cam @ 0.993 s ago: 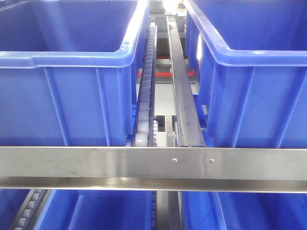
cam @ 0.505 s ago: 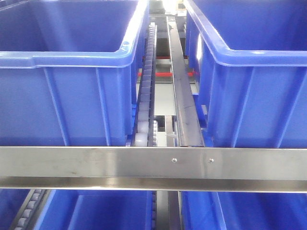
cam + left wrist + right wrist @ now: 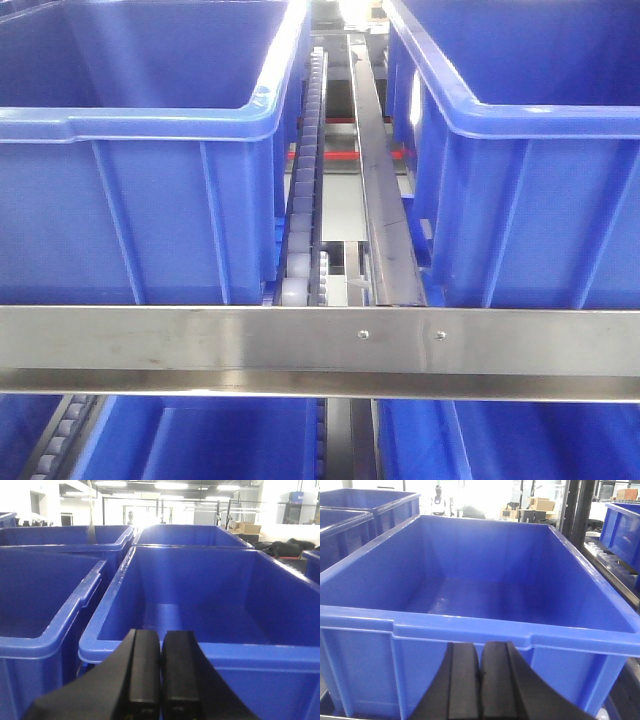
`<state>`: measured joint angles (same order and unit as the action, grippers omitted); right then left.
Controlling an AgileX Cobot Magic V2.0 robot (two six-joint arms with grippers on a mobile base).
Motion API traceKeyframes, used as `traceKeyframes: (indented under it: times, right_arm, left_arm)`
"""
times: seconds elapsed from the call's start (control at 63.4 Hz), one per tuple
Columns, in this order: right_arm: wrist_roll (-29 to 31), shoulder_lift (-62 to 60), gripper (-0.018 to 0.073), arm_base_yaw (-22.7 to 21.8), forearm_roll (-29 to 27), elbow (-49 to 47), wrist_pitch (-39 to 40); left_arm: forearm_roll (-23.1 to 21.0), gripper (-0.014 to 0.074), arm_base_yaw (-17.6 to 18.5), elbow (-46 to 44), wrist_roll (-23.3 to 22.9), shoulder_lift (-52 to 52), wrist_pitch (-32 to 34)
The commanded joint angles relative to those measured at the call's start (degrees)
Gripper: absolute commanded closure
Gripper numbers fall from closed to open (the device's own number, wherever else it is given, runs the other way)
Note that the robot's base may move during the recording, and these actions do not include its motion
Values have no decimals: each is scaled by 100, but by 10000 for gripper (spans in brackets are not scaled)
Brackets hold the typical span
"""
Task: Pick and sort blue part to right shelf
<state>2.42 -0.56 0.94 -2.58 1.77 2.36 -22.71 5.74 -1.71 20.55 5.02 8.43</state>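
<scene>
Warehouse or factory sorting area.
Steel flow rack [image 3: 320, 340] with roller tracks [image 3: 305, 170], blue bins [image 3: 470, 625], cartons [image 3: 540, 502] beyond under strip lights.

bins [image 3: 150, 200]: glossy smooth blue plastic | front rail [image 3: 200, 340]: brushed metal | fingers [image 3: 145, 675]: matt black

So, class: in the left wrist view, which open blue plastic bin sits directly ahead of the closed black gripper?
The central blue bin, its front rim just beyond the left gripper; the neighbouring bin sits left.

No readable text anywhere.
We find no label, brand or number on the open-top blue plastic bins [image 3: 150, 200] or brushed steel front rail [image 3: 200, 340].
</scene>
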Motion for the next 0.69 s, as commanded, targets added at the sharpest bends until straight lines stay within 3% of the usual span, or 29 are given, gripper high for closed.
traceKeyframes:
  times: [0.0,0.079,0.173,0.489,0.678]
  right_arm:
    - [33,-128,528,-46,59,-126,499]
    - [33,-128,528,-46,59,-126,499]
    - [33,-128,528,-46,59,-126,499]
    - [33,-128,528,-46,59,-126,494]
    - [33,-128,528,-46,59,-126,494]
  left_arm:
    - [769,471,-174,-79,-738,-126,544]
    - [1193,471,-307,77,-1223,-370,473]
    - [1405,471,-318,210,-1346,-681,77]
    - [1402,471,-285,348,-1346,-669,-722]
    - [1402,471,-285,348,-1346,-669,-564]
